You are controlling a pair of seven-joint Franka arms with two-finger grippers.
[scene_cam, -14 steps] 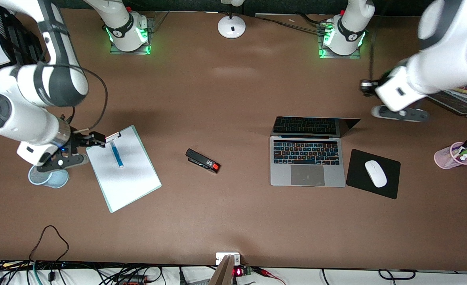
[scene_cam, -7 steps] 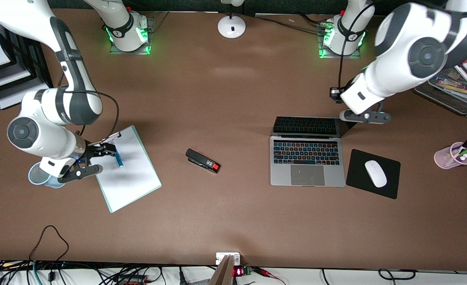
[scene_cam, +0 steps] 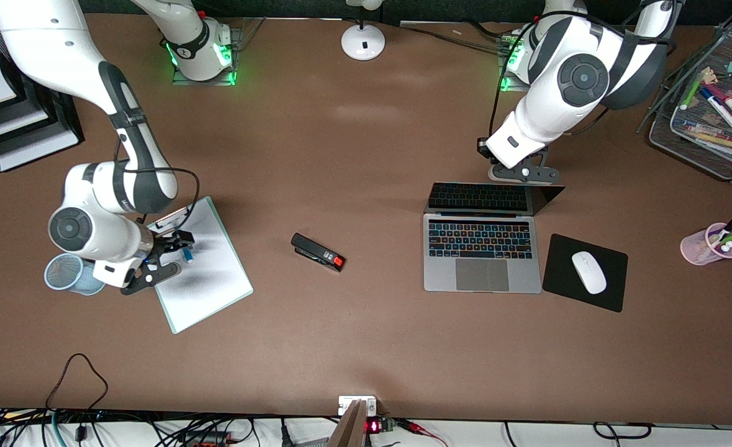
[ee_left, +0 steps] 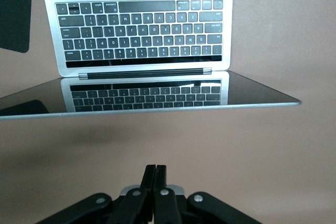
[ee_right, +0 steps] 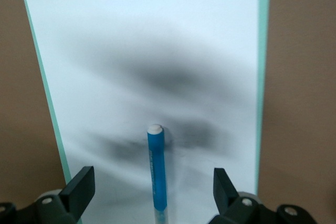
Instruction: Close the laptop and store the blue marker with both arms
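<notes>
Nothing done yet: laptop (scene_cam: 482, 242) open on desk (scene_cam: 366, 347), closed left pincer (ee_left: 155, 182) above its lid edge; spread right pincer (ee_right: 152, 192) straddles blue marker (ee_right: 156, 169) lying on clipboard (scene_cam: 207, 292), at nine o'clock from the laptop

Right hand (ee_right: 152, 190) moved off the mesh cup (scene_cam: 67, 273), now over blue marker (ee_right: 156, 174). Left hand (ee_left: 156, 174) swung in above laptop (scene_cam: 482, 239) lid.

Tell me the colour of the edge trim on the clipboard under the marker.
Mint green, framing the white clipboard; the right wrist view shows it best.
</notes>
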